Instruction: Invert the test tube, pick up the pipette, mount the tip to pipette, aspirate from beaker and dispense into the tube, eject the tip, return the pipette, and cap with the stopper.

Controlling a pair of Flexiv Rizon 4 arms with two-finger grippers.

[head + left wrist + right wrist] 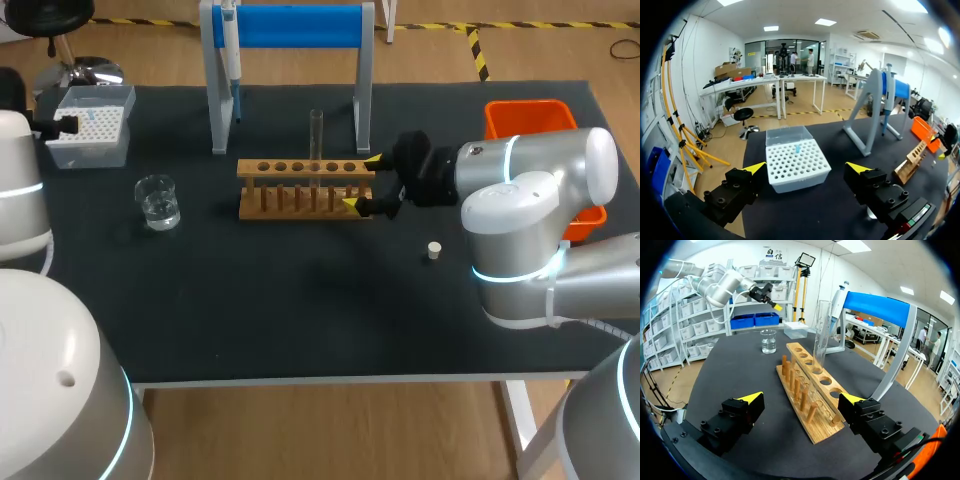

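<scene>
A clear test tube (316,134) (821,335) stands upright in a middle hole of the wooden rack (300,186) (810,390). My right gripper (362,183) (802,398) is open at the rack's right end, one finger on each side of it, not touching the tube. Above the white tip box (90,124) (797,165) my left gripper (806,169) hangs open and empty. The pipette (230,50) (888,100) hangs on the blue-topped stand (290,30). A beaker (158,202) (768,341) of clear liquid stands left of the rack. The small white stopper (433,250) lies right of the rack.
An orange bin (530,120) sits at the back right, partly behind my right arm. The stand's grey legs (364,100) rise just behind the rack. Bare black mat spreads along the table's front.
</scene>
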